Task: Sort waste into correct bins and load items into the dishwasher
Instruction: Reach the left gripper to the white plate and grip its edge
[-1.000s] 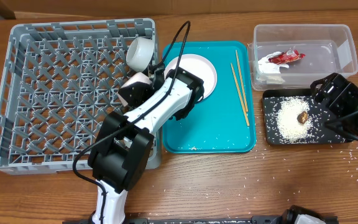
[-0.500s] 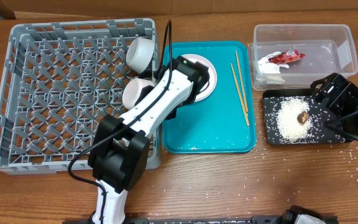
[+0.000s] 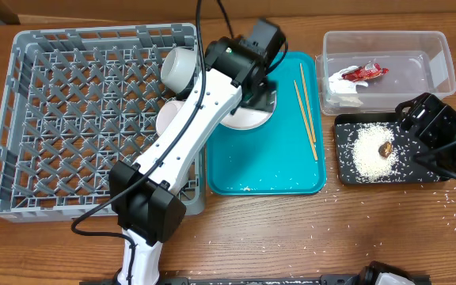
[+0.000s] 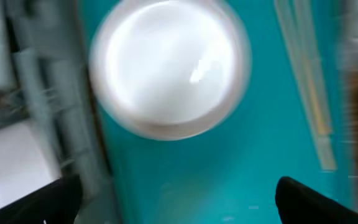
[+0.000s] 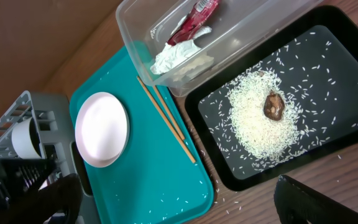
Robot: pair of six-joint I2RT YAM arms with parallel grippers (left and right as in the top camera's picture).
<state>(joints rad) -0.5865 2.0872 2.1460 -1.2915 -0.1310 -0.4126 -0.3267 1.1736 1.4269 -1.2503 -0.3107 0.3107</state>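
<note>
One wooden worktop (image 3: 291, 237), and not much of the room shows past it. One big grey dish rack (image 3: 54, 119) sits on the left with two white vessels in it, cups or bowls, hard to tell. One is tipped on its side (image 3: 179, 67) and the other (image 3: 167, 119) is half hidden by the left arm, both by the rack's right wall.

One teal tray (image 3: 267, 166) sits just beside the rack and carries one white plate (image 3: 248, 119) and two chopsticks (image 3: 307, 111). One clear tub (image 3: 442, 63) holds one red-and-white wrapper (image 3: 362, 73) and one white paper scrap (image 3: 340, 89). One black tray (image 3: 345, 176) holds a rice pile (image 3: 366, 154) and one brown lump (image 3: 385, 148), with stray grains on the worktop.

The left tool (image 4: 179, 199) hangs over the plate, spread wide and empty. The right tool (image 5: 179, 202), by the black tray, is the same.
</note>
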